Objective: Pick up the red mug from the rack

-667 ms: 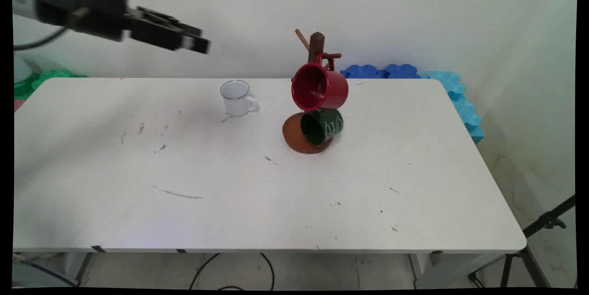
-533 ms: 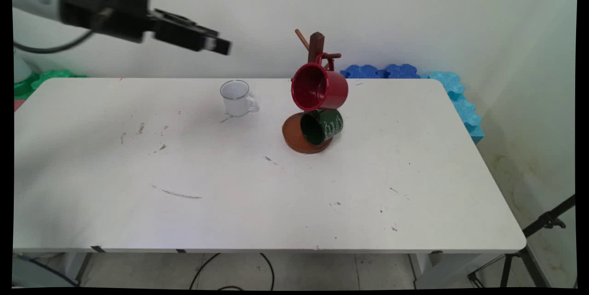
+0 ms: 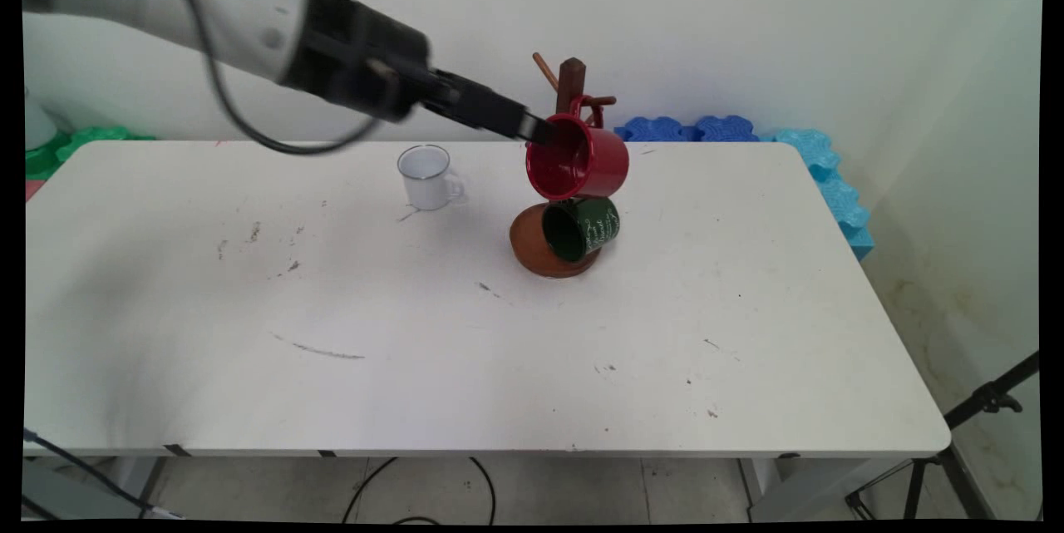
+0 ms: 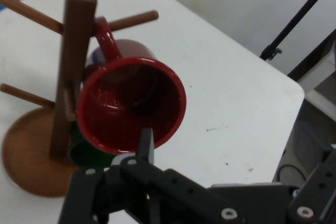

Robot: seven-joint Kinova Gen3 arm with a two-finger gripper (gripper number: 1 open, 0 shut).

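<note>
A: Where do we see the gripper (image 3: 539, 130)?

B: Near the centre in the upper half of the main view, reaching in from the upper left, its tip at the rim of the red mug (image 3: 579, 157). In the hand view one finger (image 4: 145, 145) crosses the mug's lower rim and seems to poke into the opening. The gripper is open.

A: And the red mug itself?

B: It hangs by its handle on a peg of the wooden mug tree (image 3: 570, 82), mouth turned toward the lower left of the main view. Below it, a dark green mug (image 3: 583, 227) with white lettering hangs on the same tree, just above the round brown base (image 3: 529, 246).

A: Anything else on the desk (image 3: 416, 333)?

B: A small white mug (image 3: 427, 176) stands upright left of the tree, well apart from it, its handle toward the right. Behind the desk's far edge we see blue foam pieces (image 3: 748, 134) at the right and green ones (image 3: 83, 140) at the left. A black tripod (image 3: 956, 450) shows in the lower right corner.
</note>
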